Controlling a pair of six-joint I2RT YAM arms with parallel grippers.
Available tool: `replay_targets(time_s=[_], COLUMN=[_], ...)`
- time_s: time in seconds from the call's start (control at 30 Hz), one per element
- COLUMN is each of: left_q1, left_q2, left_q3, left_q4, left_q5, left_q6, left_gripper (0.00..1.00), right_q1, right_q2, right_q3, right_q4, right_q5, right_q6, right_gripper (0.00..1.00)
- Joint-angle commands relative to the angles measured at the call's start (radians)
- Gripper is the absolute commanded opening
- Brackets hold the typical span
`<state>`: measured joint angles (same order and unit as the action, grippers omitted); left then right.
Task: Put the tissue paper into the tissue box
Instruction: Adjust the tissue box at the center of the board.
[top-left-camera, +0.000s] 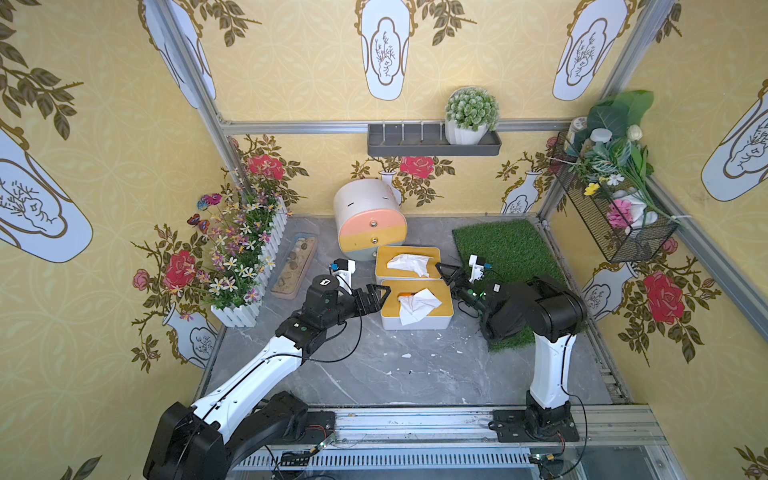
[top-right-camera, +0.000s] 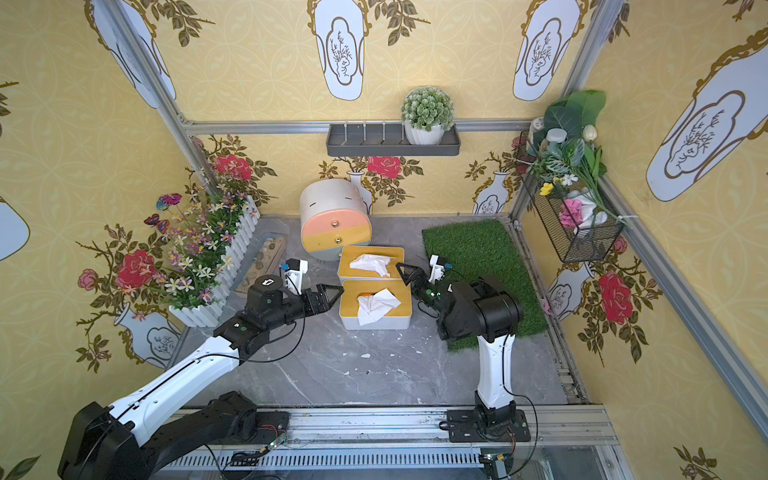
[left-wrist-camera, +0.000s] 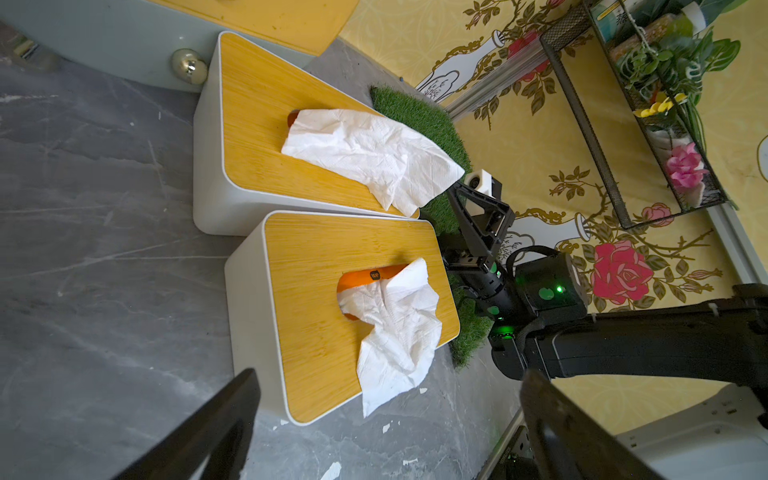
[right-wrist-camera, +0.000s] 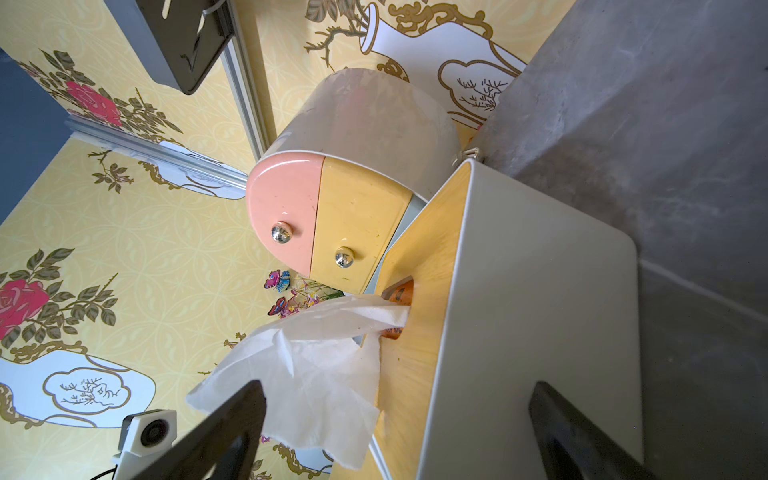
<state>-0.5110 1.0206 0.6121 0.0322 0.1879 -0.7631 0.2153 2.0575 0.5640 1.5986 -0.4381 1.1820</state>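
— Where is the tissue paper (top-left-camera: 417, 306)?
— It droops from the slot of the near tissue box (top-left-camera: 415, 323); a second sheet (top-left-camera: 408, 264) droops from the far tissue box (top-left-camera: 405, 250).
— And your grippers?
— My left gripper (top-left-camera: 380, 296) and right gripper (top-left-camera: 445, 272) flank the boxes, both spread and empty. Whether the right one touches a box, I can't tell.

Near box (top-left-camera: 415, 323) stands in front of far box (top-left-camera: 432, 253), close together. Near tissue (top-left-camera: 415, 307) lies on near box's lid, one end in the slot; far tissue (top-left-camera: 409, 264) likewise on far box. Drawer unit (top-left-camera: 365, 212) just behind far box. Grass mat (top-left-camera: 507, 245) right, flower planter (top-left-camera: 245, 249) left.
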Motion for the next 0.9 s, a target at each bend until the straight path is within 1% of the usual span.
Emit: replay_targets(time_s=[0.0,0.17,0.33,0.43,0.57,0.7,0.87], left_q1=[0.000,0.002,0.003,0.003,0.003,0.002,0.003], left_q2=[-0.011,-0.035,-0.047,-0.043,-0.041,-0.022,0.023], left_q3=[-0.008,-0.012,-0.028,-0.031,-0.040,-0.046,-0.046], left_q4=[-0.013,-0.036,-0.029,-0.026,-0.011,0.015,0.054], left_q5=[-0.013,-0.031,-0.040,-0.038,-0.038,-0.025,0.008], left_q6=[0.016,0.031,0.030,0.029,0.022,0.007,-0.014], left_gripper=[1.00,1.00,1.00,1.00,1.00,1.00,1.00], right_q1=[0.001,-0.040,-0.086,-0.092,-0.064,0.002,0.089], right_q2=[-0.003,-0.080,-0.200,-0.270,-0.349,-0.421,-0.481], right_q3=[-0.003,-0.076,-0.203,-0.280,-0.381,-0.459,-0.477], right_q4=[0.151,0.150,0.150,0.150,0.149,0.108,0.028], right_q5=[-0.004,-0.004,-0.013,-0.016,0.001,0.062,0.131], right_q6=[0.017,-0.004,-0.003,0.005,0.022,0.011,-0.017], right_gripper=[1.00,1.00,1.00,1.00,1.00,1.00,1.00])
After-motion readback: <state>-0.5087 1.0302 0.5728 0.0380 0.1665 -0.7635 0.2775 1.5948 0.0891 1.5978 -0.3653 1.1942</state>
